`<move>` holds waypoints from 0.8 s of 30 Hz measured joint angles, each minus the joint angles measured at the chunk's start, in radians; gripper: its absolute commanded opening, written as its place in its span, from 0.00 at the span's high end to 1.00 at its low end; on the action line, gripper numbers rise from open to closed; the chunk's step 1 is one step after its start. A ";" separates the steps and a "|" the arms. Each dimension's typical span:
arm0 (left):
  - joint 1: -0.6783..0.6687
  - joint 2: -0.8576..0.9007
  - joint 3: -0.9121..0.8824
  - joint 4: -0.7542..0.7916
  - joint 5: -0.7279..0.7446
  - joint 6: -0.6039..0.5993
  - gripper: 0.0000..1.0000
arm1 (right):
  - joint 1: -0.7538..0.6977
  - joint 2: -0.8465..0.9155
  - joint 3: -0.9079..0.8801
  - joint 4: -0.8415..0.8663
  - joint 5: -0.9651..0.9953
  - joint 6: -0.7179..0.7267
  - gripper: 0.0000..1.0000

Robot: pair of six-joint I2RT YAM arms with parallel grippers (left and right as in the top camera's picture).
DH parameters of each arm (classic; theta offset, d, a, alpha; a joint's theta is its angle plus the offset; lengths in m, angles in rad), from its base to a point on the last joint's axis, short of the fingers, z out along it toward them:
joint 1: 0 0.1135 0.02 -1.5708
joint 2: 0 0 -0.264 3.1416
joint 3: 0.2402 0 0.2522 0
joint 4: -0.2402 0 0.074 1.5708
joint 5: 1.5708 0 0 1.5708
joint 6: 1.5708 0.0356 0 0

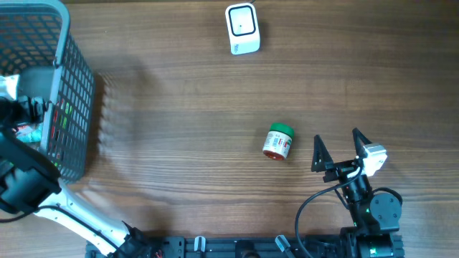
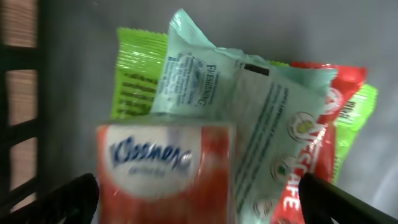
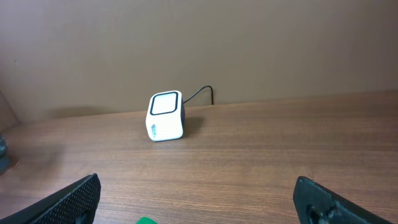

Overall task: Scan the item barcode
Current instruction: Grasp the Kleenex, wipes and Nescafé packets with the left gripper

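- Left gripper (image 2: 199,202) jaws apart, empty, inside grey plastic mesh basket (image 1: 72,86), over red-and-white soft tissue pack (image 2: 165,165); nothing picked yet
- right gripper (image 1: 337,137) also apart, empty, near small green-lidded jar (image 1: 278,141) on brown wooden table (image 1: 179,107)
- white cube-shaped scanner (image 1: 242,29) well apart; pick, carry, scan all left, by my read

The table (image 1: 179,122) is brown wood grain with a low sheen. The basket (image 1: 72,93) is grey plastic lattice; inside the basket, the packets (image 2: 249,99) are glossy, crinkled film. The scanner (image 1: 242,29) is smooth white plastic.
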 measured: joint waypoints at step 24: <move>0.000 0.012 0.000 -0.093 0.066 0.206 0.00 | 0.000 0.000 0.000 0.000 0.000 0.000 0.00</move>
